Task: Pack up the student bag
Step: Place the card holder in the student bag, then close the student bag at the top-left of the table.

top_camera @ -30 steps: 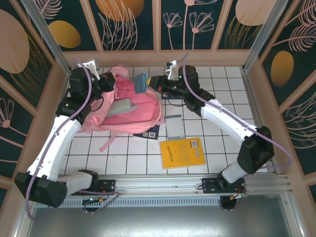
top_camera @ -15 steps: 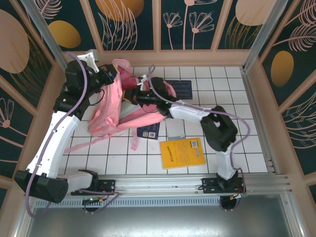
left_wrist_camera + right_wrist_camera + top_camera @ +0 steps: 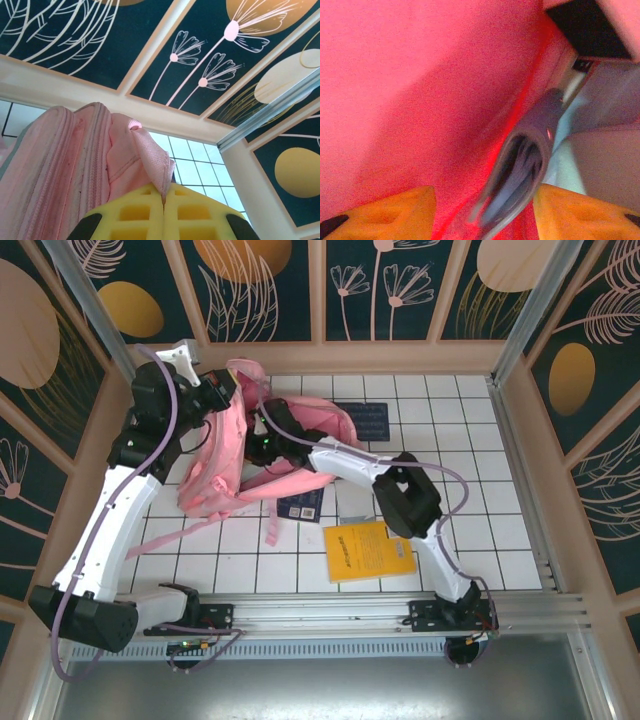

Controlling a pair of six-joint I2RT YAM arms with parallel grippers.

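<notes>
The pink student bag (image 3: 215, 475) stands tilted at ten o'clock on the table, mouth open, straps trailing toward six.

text: none legible | yellow book (image 3: 368, 550): cover print and sticker too small to read
</notes>
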